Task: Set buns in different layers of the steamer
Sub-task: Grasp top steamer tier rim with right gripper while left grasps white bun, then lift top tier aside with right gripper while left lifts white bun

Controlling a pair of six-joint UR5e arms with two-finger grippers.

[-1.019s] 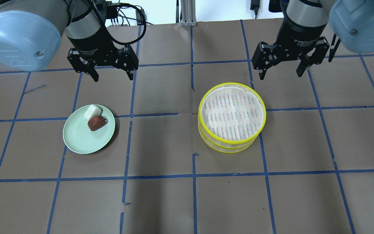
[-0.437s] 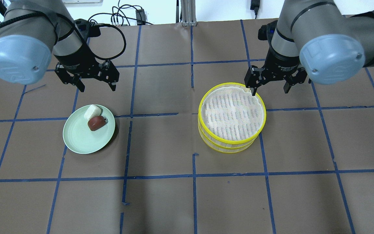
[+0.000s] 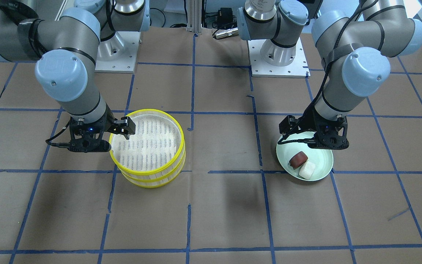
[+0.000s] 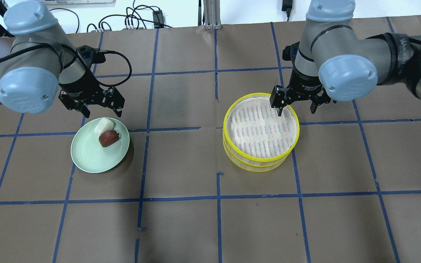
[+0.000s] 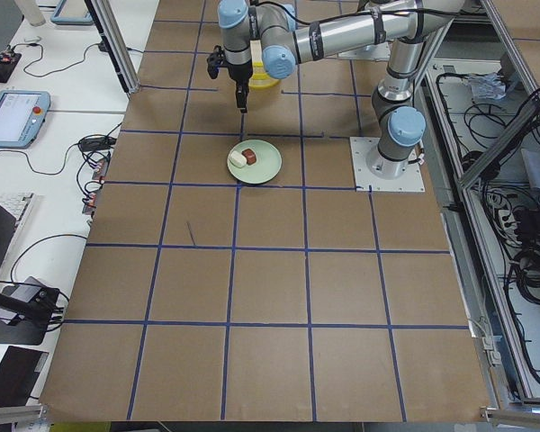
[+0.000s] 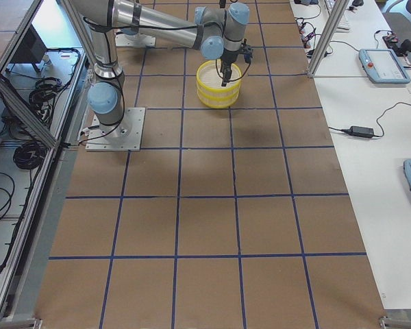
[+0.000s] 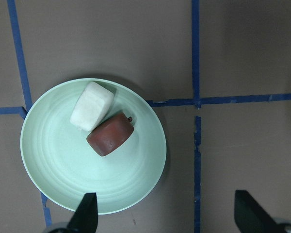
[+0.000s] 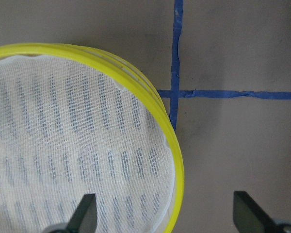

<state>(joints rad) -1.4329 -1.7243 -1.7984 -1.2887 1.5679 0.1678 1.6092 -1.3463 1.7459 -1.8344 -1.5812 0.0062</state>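
The white bun (image 4: pixel 103 125) and the reddish-brown bun (image 4: pixel 108 138) lie touching on a pale green plate (image 4: pixel 86 153). They also show in the left wrist view, white bun (image 7: pixel 91 106) and reddish-brown bun (image 7: pixel 110 134). My left gripper (image 4: pixel 101 110) is open and empty, high above the plate's far edge. The steamer (image 4: pixel 260 128) is two yellow-rimmed trays stacked, and the top mesh floor is bare. My right gripper (image 4: pixel 295 109) is open and straddles the steamer's far right rim (image 8: pixel 172 145), one finger over the mesh and one outside.
The table is brown paper with a blue tape grid. The plate (image 3: pixel 322 161) sits on my left half and the steamer (image 3: pixel 147 143) on my right half. Both arm bases stand at the table's back edge.
Both arms have come down and forward. The left gripper moved toward the plate's far edge. The right gripper moved onto the steamer's far rim. Both stay open.
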